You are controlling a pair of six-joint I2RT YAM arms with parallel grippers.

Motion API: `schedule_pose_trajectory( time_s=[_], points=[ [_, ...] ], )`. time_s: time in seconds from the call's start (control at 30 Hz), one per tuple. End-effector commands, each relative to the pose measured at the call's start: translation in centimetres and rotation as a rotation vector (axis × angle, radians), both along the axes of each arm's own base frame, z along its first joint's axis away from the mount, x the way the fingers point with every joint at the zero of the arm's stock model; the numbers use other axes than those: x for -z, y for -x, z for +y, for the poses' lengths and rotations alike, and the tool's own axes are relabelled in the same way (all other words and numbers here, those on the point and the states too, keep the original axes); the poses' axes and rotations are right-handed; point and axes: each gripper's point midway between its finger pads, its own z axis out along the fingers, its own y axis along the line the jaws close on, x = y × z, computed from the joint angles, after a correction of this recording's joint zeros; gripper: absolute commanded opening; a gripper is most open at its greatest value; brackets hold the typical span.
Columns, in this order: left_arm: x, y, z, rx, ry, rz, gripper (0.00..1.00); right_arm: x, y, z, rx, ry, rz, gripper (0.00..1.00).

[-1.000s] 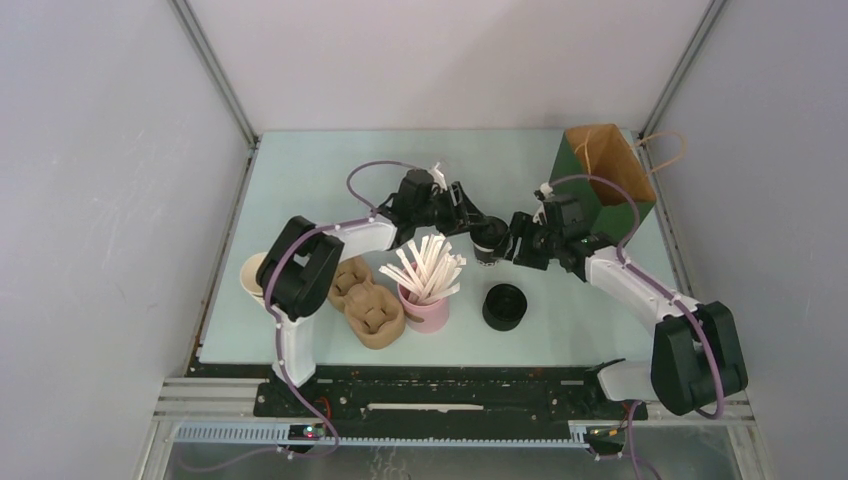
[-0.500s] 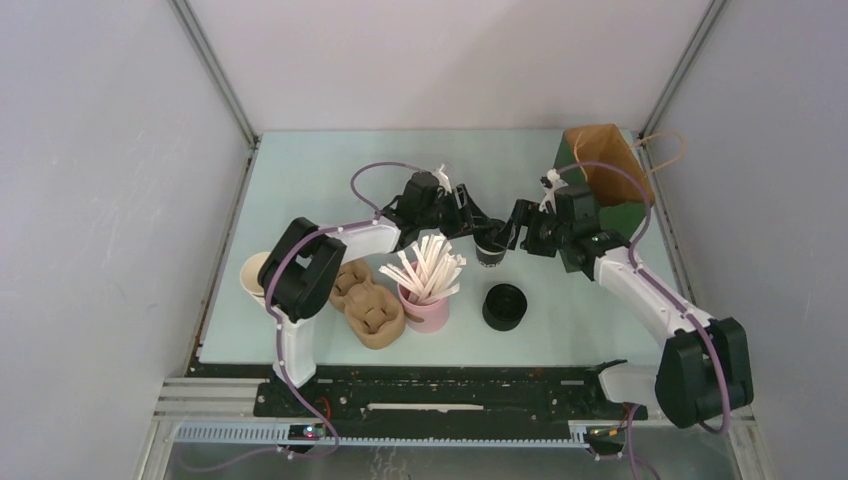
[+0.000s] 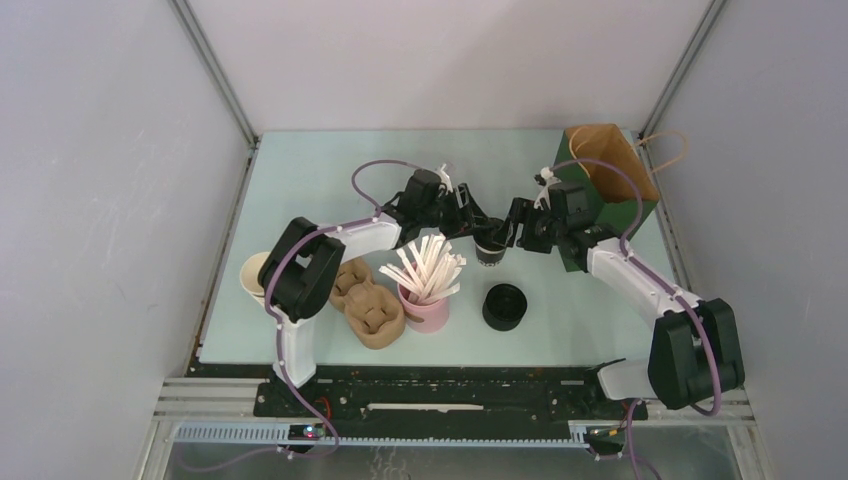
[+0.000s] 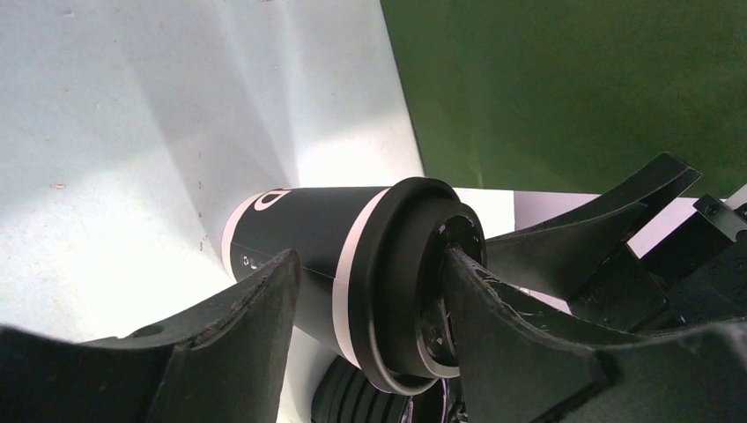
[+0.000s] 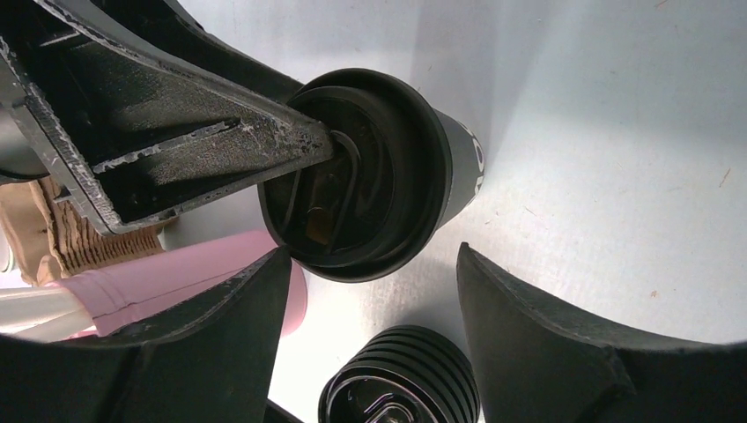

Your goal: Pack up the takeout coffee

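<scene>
The takeout coffee (image 3: 490, 252), a black cup with a black lid, stands mid-table between the two grippers. My left gripper (image 3: 473, 228) reaches over it from the left with its jaws apart. In the left wrist view one of its fingertips (image 4: 467, 282) rests in the top of the lid while the other lies alongside the wall of the takeout coffee (image 4: 308, 229). My right gripper (image 3: 513, 234) is open just to the right. In the right wrist view the takeout coffee (image 5: 414, 167) lies just ahead of the right gripper (image 5: 368, 264), which holds nothing.
An open green paper bag (image 3: 605, 185) stands at the back right. A black stack of lids (image 3: 504, 306) sits near the cup. A pink holder of white straws (image 3: 427, 300), brown cup carriers (image 3: 368, 308) and a cream cup stack (image 3: 251, 275) are to the left.
The right wrist has swung back toward the bag, its fingers staying by the cup. The left gripper has stayed over the lid.
</scene>
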Motion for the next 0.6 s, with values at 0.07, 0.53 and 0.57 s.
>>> schedule_pose_trajectory(
  time_s=[0.07, 0.53, 0.57],
  points=[
    [-2.0, 0.1, -0.3, 0.024, -0.002, -0.049, 0.65, -4.0, -1.1, -0.3, 0.008, -0.015, -0.110, 0.80],
    [-1.8, 0.3, -0.2, 0.023, -0.007, -0.043, 0.63, -1.9, -1.8, 0.1, 0.059, -0.056, 0.012, 0.76],
    [-1.8, 0.3, -0.1, 0.021, -0.007, -0.042, 0.63, -1.4, -1.9, -0.1, 0.086, -0.049, 0.032, 0.76]
  ],
)
